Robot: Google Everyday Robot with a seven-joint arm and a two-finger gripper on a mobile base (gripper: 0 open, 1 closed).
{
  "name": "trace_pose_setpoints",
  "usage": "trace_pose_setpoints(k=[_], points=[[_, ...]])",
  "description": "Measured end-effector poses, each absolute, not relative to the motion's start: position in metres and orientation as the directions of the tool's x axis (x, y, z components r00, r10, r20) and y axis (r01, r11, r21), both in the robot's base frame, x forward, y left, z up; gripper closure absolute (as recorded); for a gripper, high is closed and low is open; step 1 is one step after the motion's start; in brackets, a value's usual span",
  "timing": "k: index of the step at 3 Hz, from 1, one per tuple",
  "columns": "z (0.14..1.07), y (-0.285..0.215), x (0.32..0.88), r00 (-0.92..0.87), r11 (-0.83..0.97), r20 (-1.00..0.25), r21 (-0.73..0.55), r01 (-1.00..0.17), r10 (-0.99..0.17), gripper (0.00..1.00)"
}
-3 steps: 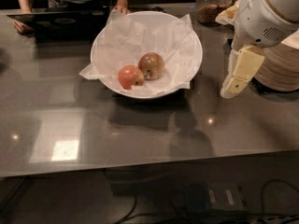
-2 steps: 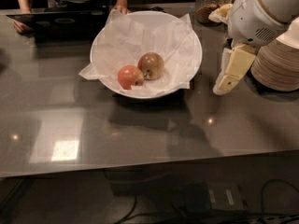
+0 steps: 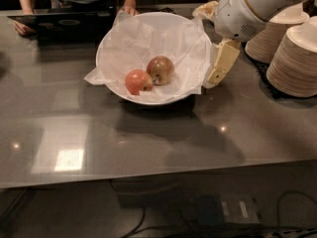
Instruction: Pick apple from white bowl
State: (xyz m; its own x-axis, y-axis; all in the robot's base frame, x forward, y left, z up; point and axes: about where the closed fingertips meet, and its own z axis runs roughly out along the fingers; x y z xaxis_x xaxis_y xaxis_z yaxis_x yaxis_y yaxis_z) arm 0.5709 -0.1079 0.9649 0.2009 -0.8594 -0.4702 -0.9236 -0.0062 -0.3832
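Note:
The white bowl point(image 3: 184, 94) is wide and shallow, lined with crumpled white paper, and stands at the back middle of the grey counter. Inside it lies the apple point(image 3: 160, 69), dull red-brown with a greenish tinge. A brighter red-orange apple point(image 3: 138, 81) lies touching it on its left. My gripper point(image 3: 218, 68) hangs from the white arm just right of the bowl's rim, its cream finger pointing down, above the counter. It holds nothing.
Two tall stacks of off-white paper bowls point(image 3: 295, 58) stand at the right. A person stands behind the counter with a dark laptop point(image 3: 59, 21) at the back left. A bright light reflection point(image 3: 69, 158) lies on the counter's front left.
My arm and gripper have moved left, from near the paper bowl stacks to right beside the white bowl's rim. The apples have not moved.

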Motion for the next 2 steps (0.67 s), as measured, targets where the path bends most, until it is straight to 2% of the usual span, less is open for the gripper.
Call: trace_pose_setpoints(k=[2], points=[[0.944, -0.069, 0.604, 0.28, -0.099, -0.508, -0.353, -0.93, -0.815, 0.0]])
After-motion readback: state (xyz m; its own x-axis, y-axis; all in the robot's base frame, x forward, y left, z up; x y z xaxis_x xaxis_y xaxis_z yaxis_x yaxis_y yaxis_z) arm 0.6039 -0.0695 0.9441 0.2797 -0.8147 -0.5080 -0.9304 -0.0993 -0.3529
